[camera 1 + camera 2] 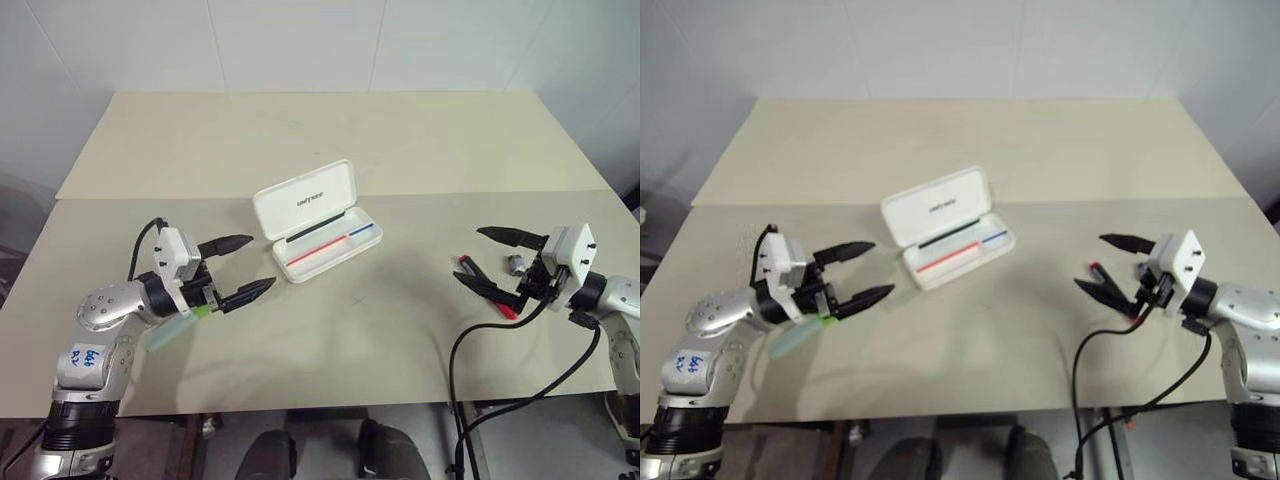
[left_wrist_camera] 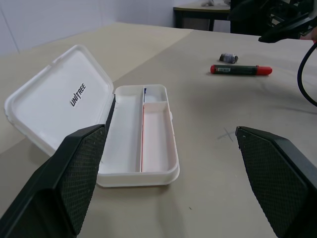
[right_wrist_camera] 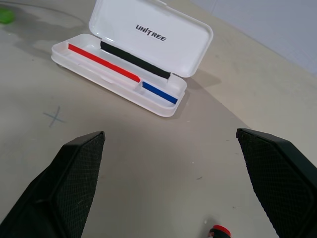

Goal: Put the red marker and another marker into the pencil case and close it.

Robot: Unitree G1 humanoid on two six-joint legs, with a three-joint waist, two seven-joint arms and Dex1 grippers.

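Open white case mid-worktop, markers lying to either side, both arms hovering empty.

Nearest, at the left: left gripper [image 1: 248, 268] with jaws spread wide, nothing between them, poised above the chunky pale mint-green highlighter [image 1: 175, 327] lying flat on the beige matte worktop [image 1: 330, 360]. At the right: right gripper [image 1: 485, 258], jaws likewise wide apart and empty, just above the slim red marker with long black section [image 2: 241, 70] and a small grey cap-like piece [image 2: 228, 58] beside it. Further in, centred: white hard-plastic pencil case [image 1: 330, 247], lid tipped back showing dark UNITREE lettering, tray empty but for red, blue and black stripes. A faint pencilled cross [image 3: 54, 117] marked on the worktop before the case. Beyond, a seam across the surface, then plain white wall panels [image 1: 300, 45].
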